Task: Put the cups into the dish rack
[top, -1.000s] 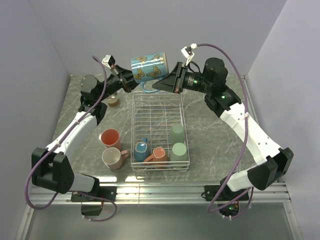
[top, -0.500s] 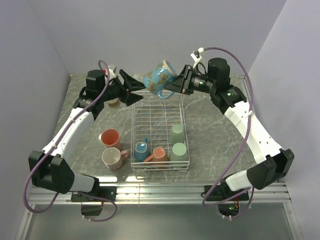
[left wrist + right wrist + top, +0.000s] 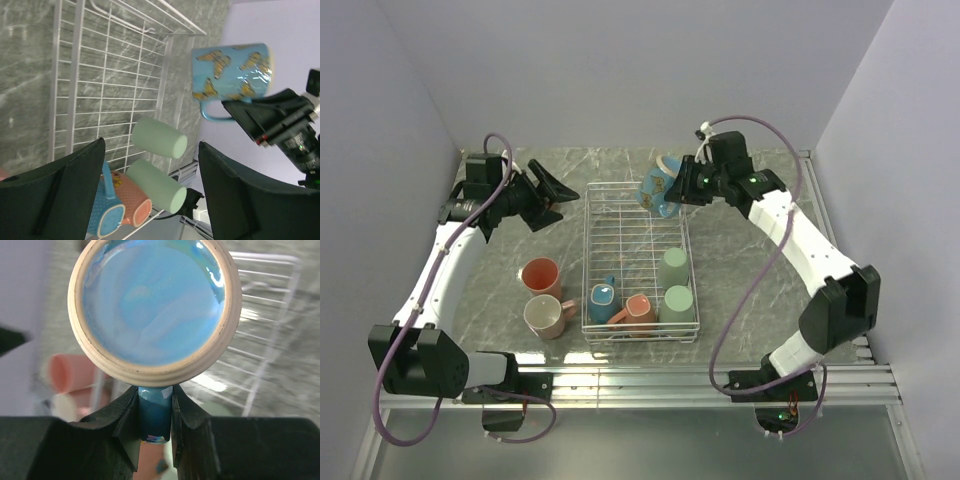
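Observation:
A blue butterfly cup (image 3: pixel 658 188) hangs tilted over the far right corner of the white wire dish rack (image 3: pixel 587 250). My right gripper (image 3: pixel 682 186) is shut on its handle (image 3: pixel 155 412); the right wrist view looks straight into its blue inside (image 3: pixel 152 305). My left gripper (image 3: pixel 556 196) stands open and holds nothing, left of the rack's far end. In the left wrist view the butterfly cup (image 3: pixel 232 75) shows beyond my open left gripper (image 3: pixel 152 145). The rack holds two mint cups (image 3: pixel 672 268) (image 3: pixel 678 302), a teal cup (image 3: pixel 601 300) and a salmon cup (image 3: pixel 638 308).
A salmon-pink cup (image 3: pixel 540 274) and a cream cup (image 3: pixel 545 316) stand on the marble table (image 3: pixel 740 270) left of the rack's near end. Grey walls close in the table at the back and both sides.
My left gripper opened, let go of the butterfly cup and drew back to the left. My right arm carried the cup by its handle down toward the rack's far right corner.

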Action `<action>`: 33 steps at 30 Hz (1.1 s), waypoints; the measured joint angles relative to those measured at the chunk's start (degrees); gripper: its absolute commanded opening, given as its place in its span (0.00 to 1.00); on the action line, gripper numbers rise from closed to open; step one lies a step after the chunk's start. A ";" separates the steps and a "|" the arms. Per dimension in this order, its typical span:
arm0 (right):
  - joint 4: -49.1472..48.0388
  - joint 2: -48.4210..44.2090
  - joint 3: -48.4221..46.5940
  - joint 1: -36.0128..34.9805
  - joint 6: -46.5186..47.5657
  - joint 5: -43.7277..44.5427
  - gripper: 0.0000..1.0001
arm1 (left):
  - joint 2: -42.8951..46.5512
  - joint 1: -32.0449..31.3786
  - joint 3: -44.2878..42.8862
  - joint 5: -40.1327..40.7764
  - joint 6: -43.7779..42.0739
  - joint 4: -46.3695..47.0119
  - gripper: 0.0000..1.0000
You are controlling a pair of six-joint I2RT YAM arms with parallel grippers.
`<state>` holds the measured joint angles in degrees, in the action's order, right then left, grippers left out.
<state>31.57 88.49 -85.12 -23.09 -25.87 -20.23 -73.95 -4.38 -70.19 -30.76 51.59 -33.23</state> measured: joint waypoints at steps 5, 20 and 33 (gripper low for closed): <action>1.16 6.10 -0.02 -0.68 3.30 6.62 0.00 | 0.02 0.33 0.00 1.42 -2.14 -2.62 0.79; -2.23 11.72 0.83 -3.34 6.82 13.88 0.00 | -2.73 0.57 -2.25 5.14 -6.10 -6.99 0.76; -2.14 14.62 1.29 -6.64 10.19 22.67 0.00 | -6.14 0.57 -2.49 5.20 -7.34 -7.19 0.75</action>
<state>29.43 103.11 -83.83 -29.74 -15.68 2.44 -80.09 -3.81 -72.69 -25.56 44.25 -40.42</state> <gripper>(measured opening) 0.307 0.750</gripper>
